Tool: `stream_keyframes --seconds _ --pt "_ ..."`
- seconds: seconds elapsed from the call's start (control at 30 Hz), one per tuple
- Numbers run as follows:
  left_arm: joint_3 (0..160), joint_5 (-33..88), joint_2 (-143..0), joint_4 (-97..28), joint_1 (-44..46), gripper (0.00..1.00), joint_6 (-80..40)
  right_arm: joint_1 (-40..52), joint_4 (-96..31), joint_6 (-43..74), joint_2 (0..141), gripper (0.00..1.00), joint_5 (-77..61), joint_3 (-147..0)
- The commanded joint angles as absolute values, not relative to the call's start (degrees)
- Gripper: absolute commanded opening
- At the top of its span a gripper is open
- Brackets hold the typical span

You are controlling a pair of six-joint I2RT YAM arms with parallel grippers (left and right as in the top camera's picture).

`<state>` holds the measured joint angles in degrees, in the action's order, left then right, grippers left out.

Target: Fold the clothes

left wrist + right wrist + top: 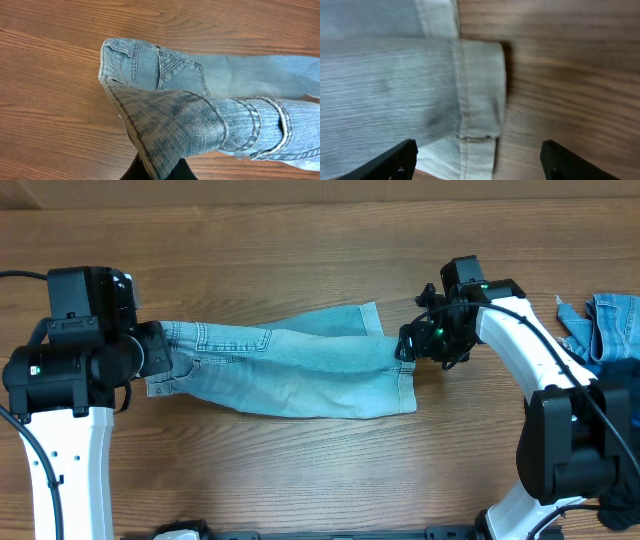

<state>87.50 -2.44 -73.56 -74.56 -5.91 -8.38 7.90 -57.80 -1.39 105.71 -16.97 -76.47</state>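
Across the wooden table (300, 240), blue jeans (290, 365) stretched out flat, left tool (156, 172) clamped on the lifted waistband (165, 125), right tool (479, 162) spread wide over a leg hem (480, 90), another denim heap (610, 320) at the right edge.

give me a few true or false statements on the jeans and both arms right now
1. The jeans lie stretched out across the table. True.
2. The right fingers are shut on the hem. False: they stand apart over it and hold nothing.
3. The left fingers grip the jeans at the waist end. True.
4. The waist end lies by the right arm. False: it lies by the left arm, and the hem is by the right.
5. A second denim piece lies at the table's right edge. True.
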Motion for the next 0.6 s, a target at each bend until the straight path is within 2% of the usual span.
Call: stream_keyframes --seconds 0.0,0.2,0.4,0.43,0.5,0.53,0.57 --pt "89.8 -3.8 -73.1 -74.2 -6.4 0.04 -7.3 7.6 -57.4 -3.8 105.9 0.84 -19.9 -76.7" --pt "89.8 -3.4 -73.1 -74.2 -6.4 0.04 -7.3 7.6 -51.7 -4.3 106.0 0.83 -24.1 -68.7" --pt "89.8 -3.0 -73.1 -74.1 -6.4 0.04 -7.3 7.6 -48.8 -4.3 106.0 0.75 -27.3 -67.9" --pt "89.8 -3.0 -73.1 -74.1 -6.4 0.04 -7.3 7.6 -48.7 -4.3 106.0 0.70 -28.7 -67.8" --pt "89.8 -2.9 -73.1 -74.1 -6.4 0.04 -7.3 7.6 -48.7 -4.3 106.0 0.51 -29.1 -67.8" --pt "89.8 -2.9 -73.1 -74.1 -6.4 0.04 -7.3 7.6 -48.7 -4.3 106.0 0.28 -29.0 -67.8" --pt "89.8 -2.9 -73.1 -74.1 -6.4 0.04 -7.3 7.6 -48.7 -4.3 106.0 0.14 -29.0 -67.8"
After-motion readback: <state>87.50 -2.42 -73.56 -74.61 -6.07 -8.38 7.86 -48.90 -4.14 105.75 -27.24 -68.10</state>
